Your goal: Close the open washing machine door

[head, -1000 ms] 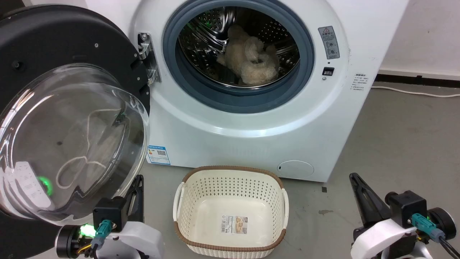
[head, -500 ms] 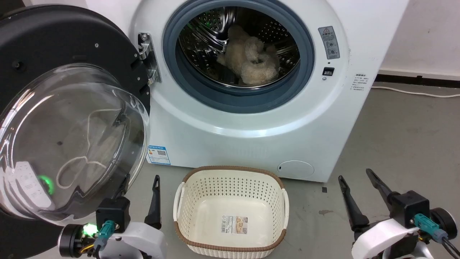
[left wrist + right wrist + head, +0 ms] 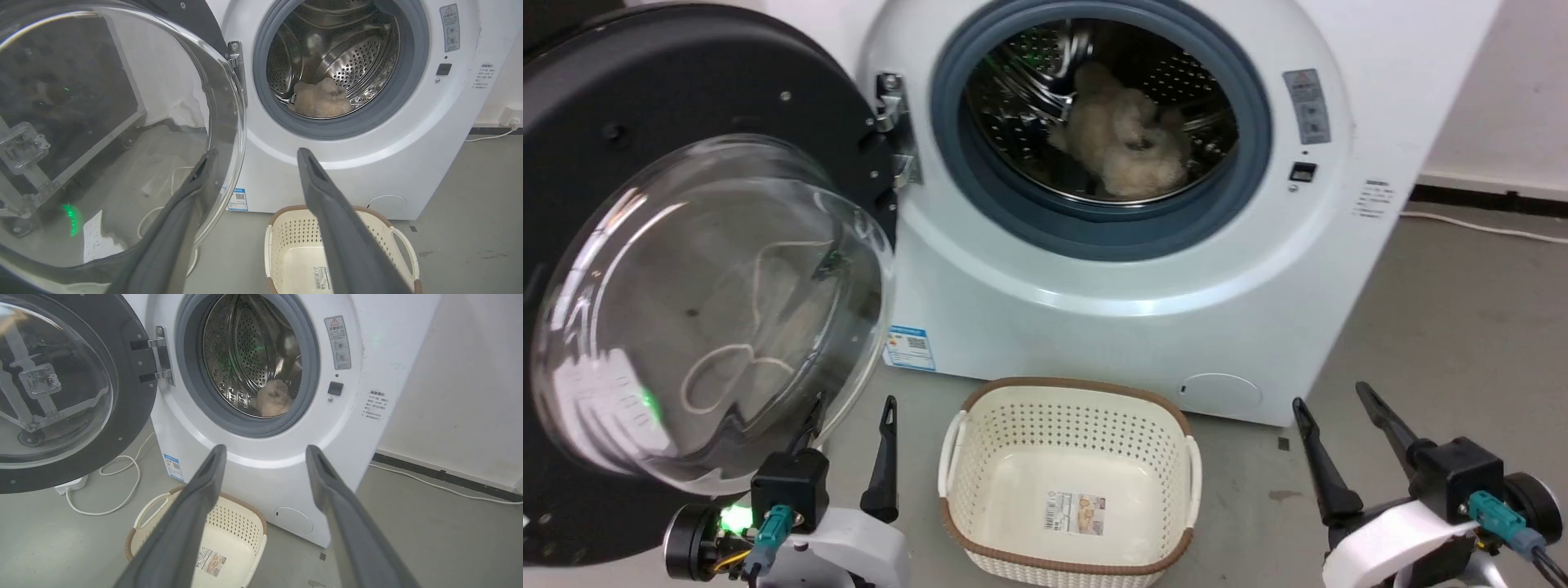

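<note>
washing machine door (image 3: pixel 711 310) open, beside left pincer (image 3: pixel 854 406)

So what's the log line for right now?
washing machine door: wide open | left gripper: open, beside the door | right gripper: open, holding nothing | basket: empty | drum: fluffy item inside

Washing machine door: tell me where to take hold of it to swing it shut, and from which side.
Probably the black rim of the washing machine door, farthest from the hinge, with the left claw coming from the robot's left. That edge gives most leverage about the hinge; the bulging glass bowl looks too smooth to pinch.
</note>
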Available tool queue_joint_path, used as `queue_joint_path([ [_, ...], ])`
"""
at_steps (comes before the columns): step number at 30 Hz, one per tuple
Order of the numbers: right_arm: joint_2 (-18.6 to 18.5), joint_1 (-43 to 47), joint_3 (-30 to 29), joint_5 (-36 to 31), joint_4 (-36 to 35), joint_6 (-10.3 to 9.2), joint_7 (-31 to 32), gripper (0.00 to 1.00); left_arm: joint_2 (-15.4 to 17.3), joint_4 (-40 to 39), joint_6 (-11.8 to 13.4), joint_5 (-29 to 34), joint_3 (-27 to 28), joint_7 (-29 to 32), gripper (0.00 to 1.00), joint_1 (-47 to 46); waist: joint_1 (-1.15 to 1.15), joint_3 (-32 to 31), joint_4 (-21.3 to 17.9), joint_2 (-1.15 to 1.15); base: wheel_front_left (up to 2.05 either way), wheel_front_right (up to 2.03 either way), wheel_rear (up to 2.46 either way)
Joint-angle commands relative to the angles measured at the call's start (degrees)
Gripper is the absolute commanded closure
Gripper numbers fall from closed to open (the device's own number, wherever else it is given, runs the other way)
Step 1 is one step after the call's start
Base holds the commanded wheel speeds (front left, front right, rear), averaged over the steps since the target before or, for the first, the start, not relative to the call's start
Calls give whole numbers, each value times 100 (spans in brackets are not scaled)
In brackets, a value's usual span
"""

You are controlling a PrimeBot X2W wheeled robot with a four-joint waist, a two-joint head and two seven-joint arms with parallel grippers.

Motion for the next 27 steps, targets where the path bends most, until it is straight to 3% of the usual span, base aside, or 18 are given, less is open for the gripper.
queue_joint_path([
  [1,-36,132,9,66,-1,1,-60,0,49,-9,20,26,-33,-67,0,49,0,-18,84,0,0,0,0],
  [27,-243,-104,644,234,253,2,-384,0,252,-308,328,13,-209,-390,0,320,0,-4,918,0,0,0,0],
])
